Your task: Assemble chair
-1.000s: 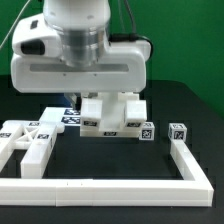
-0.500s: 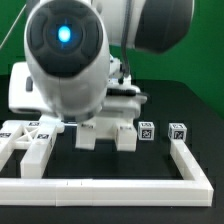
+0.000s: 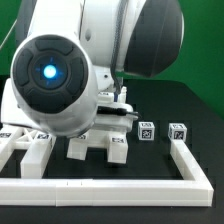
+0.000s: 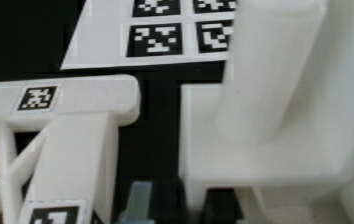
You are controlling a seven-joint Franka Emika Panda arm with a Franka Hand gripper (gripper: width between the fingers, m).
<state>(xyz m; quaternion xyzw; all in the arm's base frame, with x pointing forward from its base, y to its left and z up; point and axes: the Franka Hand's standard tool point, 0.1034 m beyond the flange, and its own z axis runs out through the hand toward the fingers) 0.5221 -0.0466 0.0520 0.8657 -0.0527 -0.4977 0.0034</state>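
A white blocky chair part (image 3: 97, 143) with a flat slab and two short square legs stands just under the arm, behind the front rail. In the wrist view it is a broad white slab (image 4: 272, 100). My gripper (image 4: 181, 205) shows only there. Its two fingers stand a little apart, astride the slab's near edge, and seem closed on it. In the exterior view the arm's body hides the gripper. The X-braced panel (image 3: 32, 148) lies to the exterior view's left, also seen in the wrist view (image 4: 67, 120).
Two small tagged posts (image 3: 146, 130) (image 3: 178, 131) stand at the exterior view's right. The long white L-shaped rail (image 3: 110, 186) runs along the front and up the right side. The marker board (image 4: 156, 30) lies beyond the panel.
The arm has swung over, so its round blue-lit cover now faces the camera. The legged chair part has moved with it toward the exterior view's left and nearer the front rail.
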